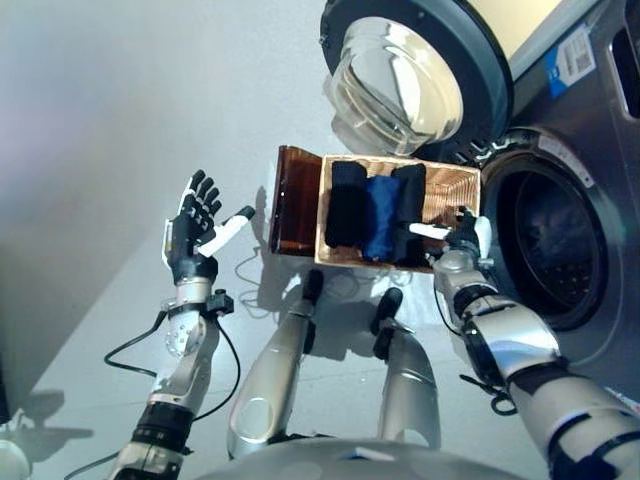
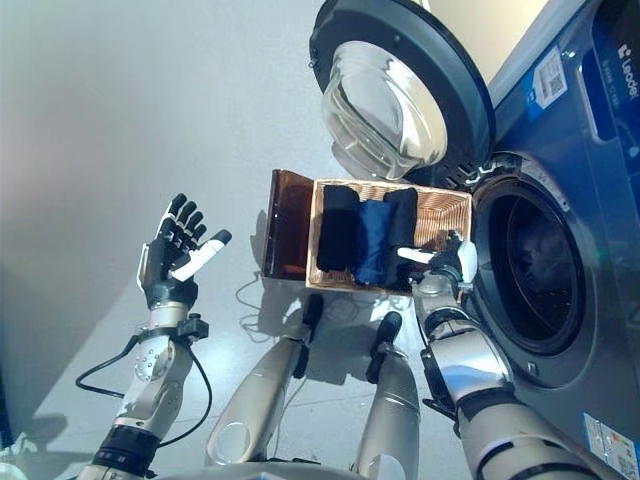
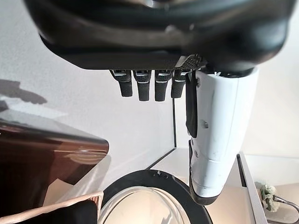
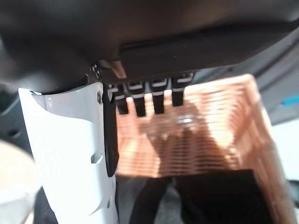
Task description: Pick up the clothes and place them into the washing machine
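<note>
Left eye view looks down on a woven basket standing on a brown stand, just in front of a front-loading washing machine. The glossy stand sticks out on the side away from the machine. Inside the basket lie 3 rolled clothes side by side: a black roll farthest from the machine, a blue roll in the middle, and another black roll touching it on the machine side. The rest of the basket floor, toward the machine, is bare wicker.

The washing machine door hangs wide open above the basket, its domed glass bowl facing down toward the floor. The round drum opening is dark inside; whether any cloth lies in it I cannot tell.

The right hand sits at the near rim of the basket, beside the drum opening, its white-covered thumb reaching over the clothes. In the right wrist view its fingers hang straight in a row above the wicker, spread apart from the thumb and holding nothing, with dark cloth just below.

The left hand is raised well apart from the basket, over the bare floor, palm facing inward, fingers straight and thumb stuck out, empty.
</note>
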You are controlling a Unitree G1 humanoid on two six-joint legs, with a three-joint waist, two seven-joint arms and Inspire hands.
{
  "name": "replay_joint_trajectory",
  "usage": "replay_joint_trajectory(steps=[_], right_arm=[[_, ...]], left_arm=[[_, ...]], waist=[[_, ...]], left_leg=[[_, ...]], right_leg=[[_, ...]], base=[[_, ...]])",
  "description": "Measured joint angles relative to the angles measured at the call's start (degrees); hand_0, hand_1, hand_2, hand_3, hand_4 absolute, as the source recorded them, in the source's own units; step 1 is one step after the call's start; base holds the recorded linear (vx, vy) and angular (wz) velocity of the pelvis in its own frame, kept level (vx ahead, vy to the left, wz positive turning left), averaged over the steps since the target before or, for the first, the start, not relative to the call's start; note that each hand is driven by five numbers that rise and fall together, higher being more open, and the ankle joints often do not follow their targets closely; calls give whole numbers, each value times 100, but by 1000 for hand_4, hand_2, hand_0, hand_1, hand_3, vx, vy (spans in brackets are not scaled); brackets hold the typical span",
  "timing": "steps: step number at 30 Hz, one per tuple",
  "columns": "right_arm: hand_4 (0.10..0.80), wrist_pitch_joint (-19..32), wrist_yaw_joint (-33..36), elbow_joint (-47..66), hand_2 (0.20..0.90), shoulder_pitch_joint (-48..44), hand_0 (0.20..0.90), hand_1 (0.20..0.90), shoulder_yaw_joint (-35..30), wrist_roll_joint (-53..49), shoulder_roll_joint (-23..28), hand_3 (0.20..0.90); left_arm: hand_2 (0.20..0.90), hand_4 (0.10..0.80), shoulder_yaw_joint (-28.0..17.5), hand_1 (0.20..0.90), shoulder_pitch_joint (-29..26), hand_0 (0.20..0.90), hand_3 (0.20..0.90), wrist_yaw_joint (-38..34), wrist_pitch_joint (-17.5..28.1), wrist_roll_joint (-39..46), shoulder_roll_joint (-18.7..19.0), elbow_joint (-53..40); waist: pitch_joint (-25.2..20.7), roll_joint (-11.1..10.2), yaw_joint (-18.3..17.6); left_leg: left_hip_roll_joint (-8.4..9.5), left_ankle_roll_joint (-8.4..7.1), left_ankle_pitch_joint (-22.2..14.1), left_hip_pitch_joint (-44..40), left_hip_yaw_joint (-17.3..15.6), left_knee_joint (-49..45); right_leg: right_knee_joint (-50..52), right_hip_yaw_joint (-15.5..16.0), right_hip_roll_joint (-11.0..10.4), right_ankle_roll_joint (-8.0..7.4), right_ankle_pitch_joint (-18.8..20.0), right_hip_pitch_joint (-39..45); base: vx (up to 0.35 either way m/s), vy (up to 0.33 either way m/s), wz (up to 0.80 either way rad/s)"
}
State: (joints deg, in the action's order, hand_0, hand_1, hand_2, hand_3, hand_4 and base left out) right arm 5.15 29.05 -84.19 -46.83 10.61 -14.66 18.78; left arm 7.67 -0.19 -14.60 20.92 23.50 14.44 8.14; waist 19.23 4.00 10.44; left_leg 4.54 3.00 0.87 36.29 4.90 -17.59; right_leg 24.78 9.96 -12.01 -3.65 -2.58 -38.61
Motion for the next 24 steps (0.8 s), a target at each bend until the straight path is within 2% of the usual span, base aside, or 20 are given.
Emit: replay_joint_trajectory(steps=[2,3,8,14,24], right_arm=[[800,-2,2,-48,900,23,900,900,-12,-57,53,900],[800,-1,3,-53,900,23,900,900,3,-58,85,900],[800,21,7,-39,900,-55,900,900,-6,-58,181,900],[800,0,103,-53,900,-80,900,900,-12,-54,371,900],[800,-18,120,-200,900,-398,900,900,-3,-38,539,900]], left_arm=[[900,800,45,900,6,900,900,56,4,-1,0,-45],[900,800,58,900,9,900,900,77,3,-2,0,-64],[900,800,84,900,8,900,900,80,13,-2,-3,-134],[900,800,225,900,6,900,900,73,15,-5,-14,-140],[900,800,248,900,-18,900,900,12,74,-5,-19,-215]], waist=[[-2,45,-1],[4,72,-5],[-17,179,15],[-1,360,178],[-6,390,437]], left_leg=[[13,7,-10,11,-10,8],[20,-17,-46,15,-1,13],[57,39,4,187,-45,68],[142,40,32,331,45,91],[288,9,134,339,305,286]], right_leg=[[5,0,-19,-13,-15,-12],[8,-3,-31,32,-56,-19],[28,-73,-52,21,-47,-241],[181,-42,-135,-22,-99,-411],[308,160,-311,-73,-307,-419]], base=[[43,3,1],[0,0,0],[4,11,-1],[44,19,13],[54,3,17]])
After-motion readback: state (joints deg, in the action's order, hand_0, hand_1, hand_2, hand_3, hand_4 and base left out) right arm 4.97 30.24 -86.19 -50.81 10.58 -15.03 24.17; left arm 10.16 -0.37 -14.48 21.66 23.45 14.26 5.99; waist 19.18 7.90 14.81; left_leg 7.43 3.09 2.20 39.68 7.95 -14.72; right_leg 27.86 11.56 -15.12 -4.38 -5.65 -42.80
